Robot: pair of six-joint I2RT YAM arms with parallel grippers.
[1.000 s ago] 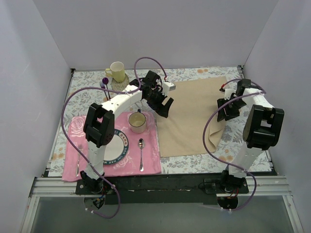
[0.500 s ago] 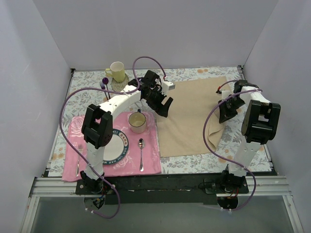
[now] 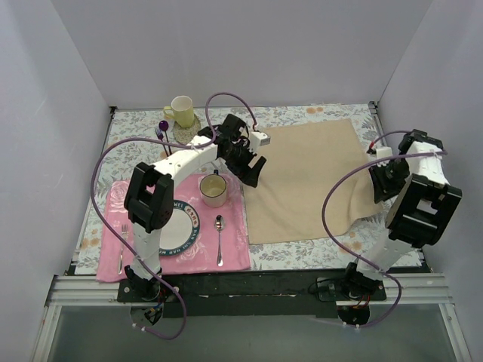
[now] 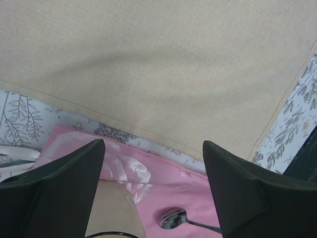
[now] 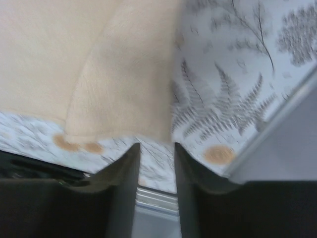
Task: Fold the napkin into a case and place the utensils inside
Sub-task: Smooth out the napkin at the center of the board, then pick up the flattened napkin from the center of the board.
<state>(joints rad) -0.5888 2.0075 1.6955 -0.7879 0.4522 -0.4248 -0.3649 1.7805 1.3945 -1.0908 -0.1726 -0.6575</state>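
**A:** Start at the left. Where are the utensils?

**B:** The fork (image 3: 121, 247) lies on the pink placemat (image 3: 234, 253), left of the plate (image 3: 177, 226). The spoon (image 3: 219, 240) lies on the same mat right of the plate, its bowl pointing away from the arm bases.

**A:** And the left arm?

**B:** It rises from its base with the elbow above the plate, and the forearm reaches up and to the right past the cup (image 3: 213, 188). The left gripper (image 3: 253, 172) points down over the left edge of the napkin (image 3: 302, 177), fingers spread wide and holding nothing.

**A:** How does the napkin lie?

**B:** Spread open on the floral tablecloth (image 3: 302, 253), just right of the mat and not folded into a case. Its right side is rumpled and raised.

**A:** The right arm?

**B:** It is bent sharply, with the elbow high near the right wall and the wrist turned in toward the cloth. The right gripper (image 5: 154, 147) sits at the napkin's right border with its fingers drawn close, a slim gap between them. The wrist view is blurred, so I cannot tell whether they pinch the hem
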